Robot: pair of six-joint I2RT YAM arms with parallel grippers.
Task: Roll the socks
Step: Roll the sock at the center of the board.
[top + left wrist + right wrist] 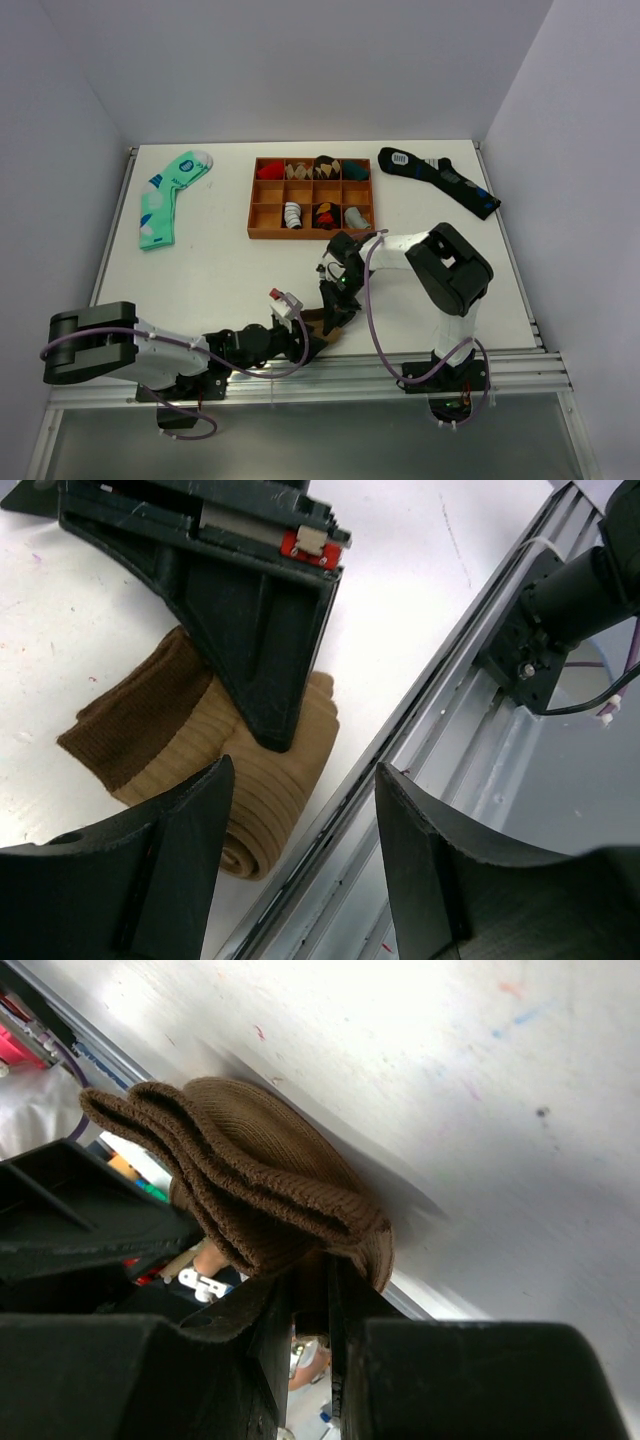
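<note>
Tan socks in the right jaws, metal rail just beside

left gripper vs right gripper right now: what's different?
The left gripper is open, holding nothing; the right gripper is shut on the socks' lighter middle. The left gripper reaches in low along the table's near edge; the right gripper points down from above. Both are at the same tan socks.

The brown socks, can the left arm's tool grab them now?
Probably yes. The left tool is open, and the brown socks' rolled end lies just ahead of it, uncovered. The right tool is shut on the middle, so the cuff end looks free too.
</note>
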